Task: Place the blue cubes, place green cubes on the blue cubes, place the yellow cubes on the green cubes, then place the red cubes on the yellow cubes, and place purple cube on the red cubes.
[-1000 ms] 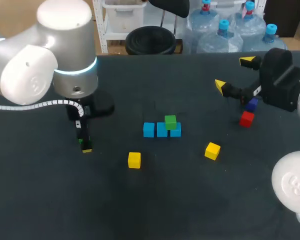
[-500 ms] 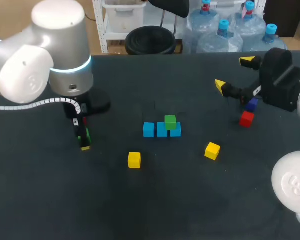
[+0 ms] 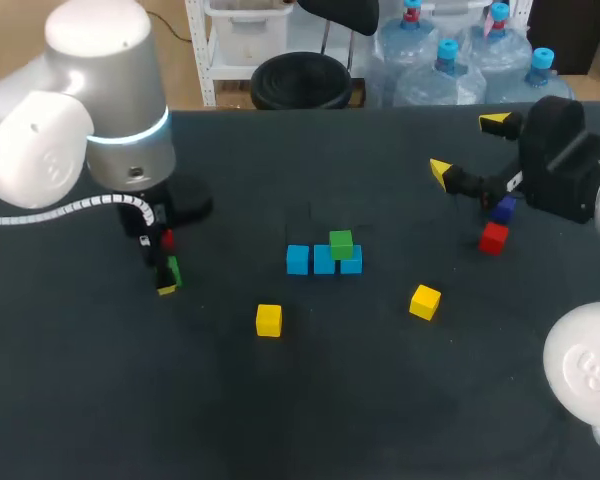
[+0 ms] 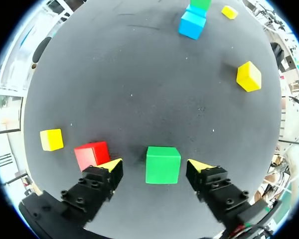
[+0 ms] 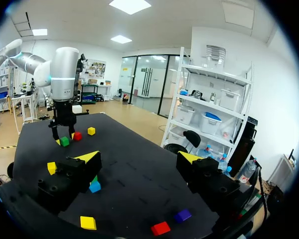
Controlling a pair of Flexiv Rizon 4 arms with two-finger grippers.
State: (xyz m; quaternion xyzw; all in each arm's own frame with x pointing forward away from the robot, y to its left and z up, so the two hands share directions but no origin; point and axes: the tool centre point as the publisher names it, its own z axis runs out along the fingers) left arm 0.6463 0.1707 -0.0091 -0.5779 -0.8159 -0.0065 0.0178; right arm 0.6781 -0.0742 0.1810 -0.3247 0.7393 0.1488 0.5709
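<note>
Open left pincer (image 4: 155, 165) straddles a green cube (image 4: 163, 165) without touching it; right pincer (image 5: 139, 158) gapes empty. Worktop (image 3: 380, 400) holds three blue cubes (image 3: 324, 260), two green, three yellow (image 3: 269, 320), two red (image 3: 493, 238), one purple (image 3: 502, 210).

You are in a robotics lab: left arm (image 3: 80, 130) and right arm (image 3: 570, 170) flank a dark bench (image 3: 380, 400) carrying coloured cubes (image 3: 324, 260).

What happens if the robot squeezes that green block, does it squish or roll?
Probably neither. The green block has crisp edges and flat faces, so it looks stiff and should slide, not roll. It fits between the left gripper's open fingers, so likely light.
</note>
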